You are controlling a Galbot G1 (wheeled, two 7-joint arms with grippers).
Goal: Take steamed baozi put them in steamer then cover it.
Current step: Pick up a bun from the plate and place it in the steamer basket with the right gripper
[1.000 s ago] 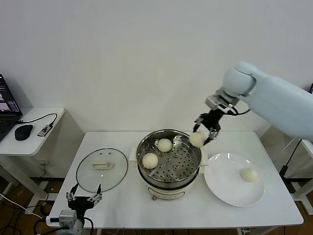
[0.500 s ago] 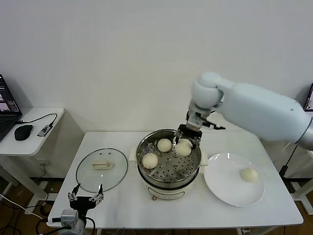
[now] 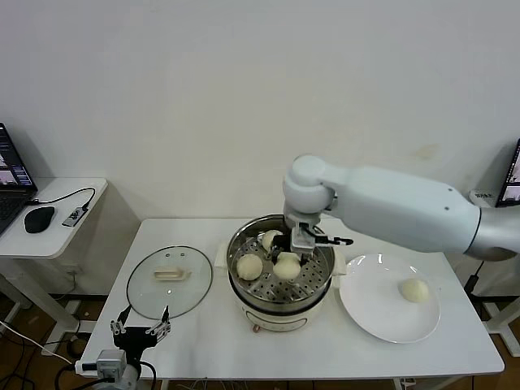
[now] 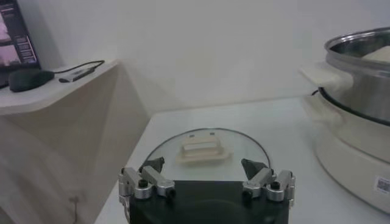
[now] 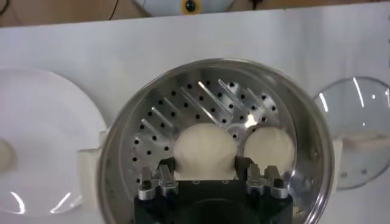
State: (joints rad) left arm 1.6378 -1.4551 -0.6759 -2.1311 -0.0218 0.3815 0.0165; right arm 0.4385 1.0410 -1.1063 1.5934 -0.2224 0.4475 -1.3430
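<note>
Head view, right tool (image 3: 287, 253) lowered baozi (image 3: 287, 265) into steamer (image 3: 313, 280)

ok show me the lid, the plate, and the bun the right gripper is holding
lid (image 3: 169, 280), head view, on the glass near its handle
plate (image 3: 378, 305), head view, bare white surface
bun (image 5: 205, 151), right wrist view, top of the dough between the right gripper's fingers
</note>
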